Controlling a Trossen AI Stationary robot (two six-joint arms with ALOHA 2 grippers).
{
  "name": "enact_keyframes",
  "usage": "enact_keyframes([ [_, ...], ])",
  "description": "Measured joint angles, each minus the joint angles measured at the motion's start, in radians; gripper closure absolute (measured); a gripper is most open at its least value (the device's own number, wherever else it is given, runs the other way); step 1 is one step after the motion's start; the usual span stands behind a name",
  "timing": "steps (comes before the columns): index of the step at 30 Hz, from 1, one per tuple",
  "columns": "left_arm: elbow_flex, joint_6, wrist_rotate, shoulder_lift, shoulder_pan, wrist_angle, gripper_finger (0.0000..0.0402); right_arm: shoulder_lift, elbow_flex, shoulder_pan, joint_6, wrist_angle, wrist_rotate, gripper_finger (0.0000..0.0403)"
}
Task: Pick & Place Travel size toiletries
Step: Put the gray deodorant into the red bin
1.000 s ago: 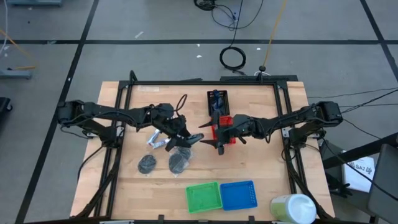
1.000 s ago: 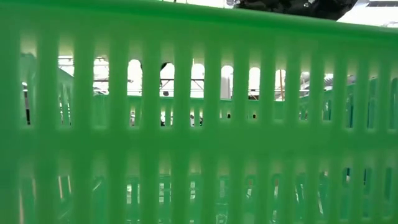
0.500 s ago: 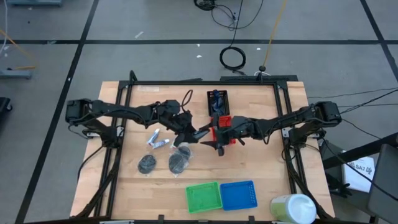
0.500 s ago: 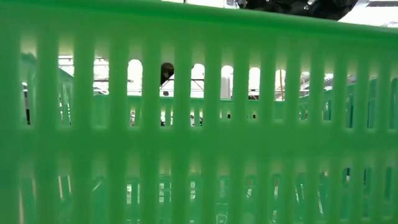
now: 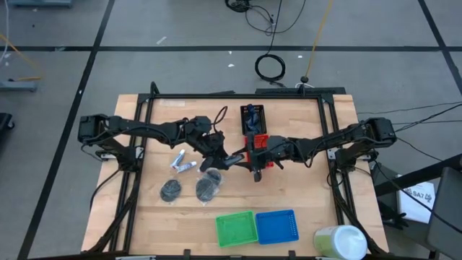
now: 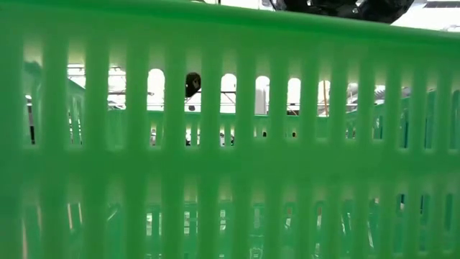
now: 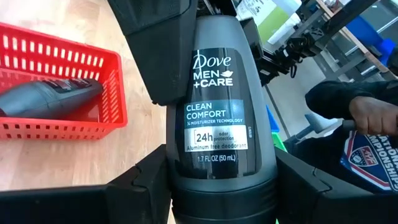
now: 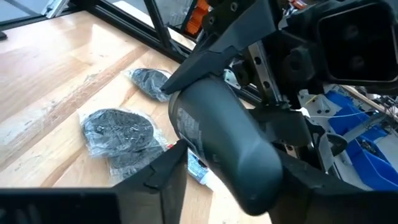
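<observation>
Clearly 3 pads [image 5: 189, 189], perhaps 2 tubes [image 5: 182, 163].

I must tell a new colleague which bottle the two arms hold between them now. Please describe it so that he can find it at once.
Look at the middle of the wooden table, just beside the red basket. There the left gripper and the right gripper meet, both closed around one dark grey bottle. Unlike the similar bottle lying in the red basket, it is off the table and its label reads Dove Men+Care Clean Comfort.
</observation>
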Motion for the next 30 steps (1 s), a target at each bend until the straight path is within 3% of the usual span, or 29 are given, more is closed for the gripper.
enact_keyframes([
  [6,0.000,0.000,0.018,0.000,-0.001,-0.006,0.0206,0.000,0.000,-0.002,-0.008,0.000,-0.064,0.0278],
  [11,0.000,0.000,0.017,0.000,-0.002,-0.010,0.0196,0.000,0.000,-0.001,-0.013,0.003,-0.069,0.0283],
  [24,-0.002,0.002,-0.027,0.003,0.002,-0.027,0.0195,-0.005,0.003,0.000,0.035,0.135,-0.077,0.0197],
  [30,-0.002,0.006,-0.010,0.001,0.001,-0.021,0.0207,-0.002,0.002,-0.001,0.028,0.087,-0.073,0.0189],
])
